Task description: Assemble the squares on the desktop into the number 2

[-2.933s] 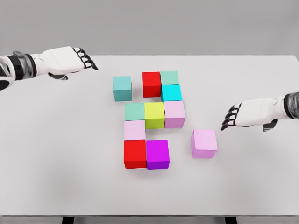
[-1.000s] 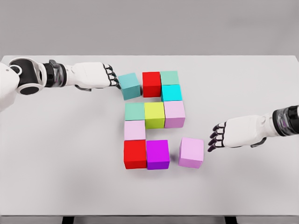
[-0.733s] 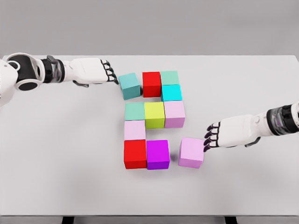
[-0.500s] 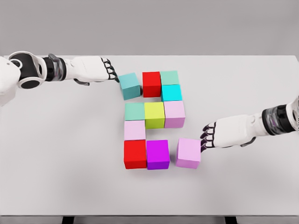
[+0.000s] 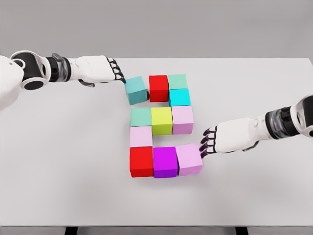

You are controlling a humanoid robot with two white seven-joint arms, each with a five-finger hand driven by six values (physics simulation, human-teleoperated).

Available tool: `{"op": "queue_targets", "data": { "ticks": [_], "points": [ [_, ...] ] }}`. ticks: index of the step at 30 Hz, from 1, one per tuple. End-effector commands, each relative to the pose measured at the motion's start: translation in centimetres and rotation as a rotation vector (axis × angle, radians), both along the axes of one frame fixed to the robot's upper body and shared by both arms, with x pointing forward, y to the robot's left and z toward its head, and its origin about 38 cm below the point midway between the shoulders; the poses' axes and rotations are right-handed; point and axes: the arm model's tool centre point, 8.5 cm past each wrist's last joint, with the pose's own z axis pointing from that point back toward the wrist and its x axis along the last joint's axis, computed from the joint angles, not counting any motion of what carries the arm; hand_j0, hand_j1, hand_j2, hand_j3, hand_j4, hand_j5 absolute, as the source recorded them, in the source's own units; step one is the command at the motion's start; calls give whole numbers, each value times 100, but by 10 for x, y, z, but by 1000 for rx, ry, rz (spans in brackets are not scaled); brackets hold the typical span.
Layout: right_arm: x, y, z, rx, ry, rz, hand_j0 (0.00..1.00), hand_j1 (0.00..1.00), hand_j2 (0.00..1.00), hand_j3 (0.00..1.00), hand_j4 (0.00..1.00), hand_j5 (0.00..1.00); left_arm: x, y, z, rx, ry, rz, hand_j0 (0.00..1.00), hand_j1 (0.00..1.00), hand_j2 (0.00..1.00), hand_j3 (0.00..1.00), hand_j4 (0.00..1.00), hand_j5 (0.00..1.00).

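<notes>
Coloured cubes stand in a block figure on the white table [image 5: 58,161]. The top row holds a teal cube [image 5: 136,90], slightly skewed, a red cube [image 5: 158,88] and a green cube [image 5: 177,81], with a cyan cube [image 5: 179,97] below it. The middle row is green, yellow [image 5: 161,120] and pink. A pale pink cube leads down to the bottom row: red [image 5: 141,161], purple [image 5: 165,162] and a pink cube [image 5: 189,159]. My left hand [image 5: 115,71] touches the teal cube's left side with flat fingers. My right hand [image 5: 207,142] presses its fingertips on the pink cube's right side.
The table's far edge runs behind the cubes and its front edge [image 5: 156,226] lies near the bottom of the view. Both forearms stretch across the table from the sides.
My right hand pushed the loose pink cube leftward until it met the purple cube. My left hand slid the teal cube right, close to the red cube, and stays at its side.
</notes>
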Motion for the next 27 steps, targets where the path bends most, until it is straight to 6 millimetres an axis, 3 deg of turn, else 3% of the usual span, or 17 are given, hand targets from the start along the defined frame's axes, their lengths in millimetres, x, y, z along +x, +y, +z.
{"op": "queue_targets", "data": {
  "ticks": [1, 5, 11, 16, 27],
  "points": [
    [1, 1, 1, 6, 2, -3, 99, 99, 99, 99, 99, 99, 1, -1, 0, -6, 1, 2, 90, 90, 90, 90, 90, 90],
    [1, -2, 1, 2, -1, -9, 99, 99, 99, 99, 99, 99, 1, 0, 1, -12, 0, 7, 90, 90, 90, 90, 90, 90],
    [-1, -22, 3, -23, -1, -51, 99, 99, 99, 99, 99, 99, 2, 7, 4, -18, -6, 20, 90, 90, 90, 90, 90, 90],
    [-4, -21, 1, -13, 20, -50, 99, 99, 99, 99, 99, 99, 6, 19, 0, -5, 4, 58, 91, 91, 91, 91, 91, 91],
    [-8, -20, 2, 49, 87, -76, 99, 99, 99, 99, 99, 99, 5, 15, -8, 8, 19, 50, 91, 91, 91, 91, 91, 91]
  ]
}}
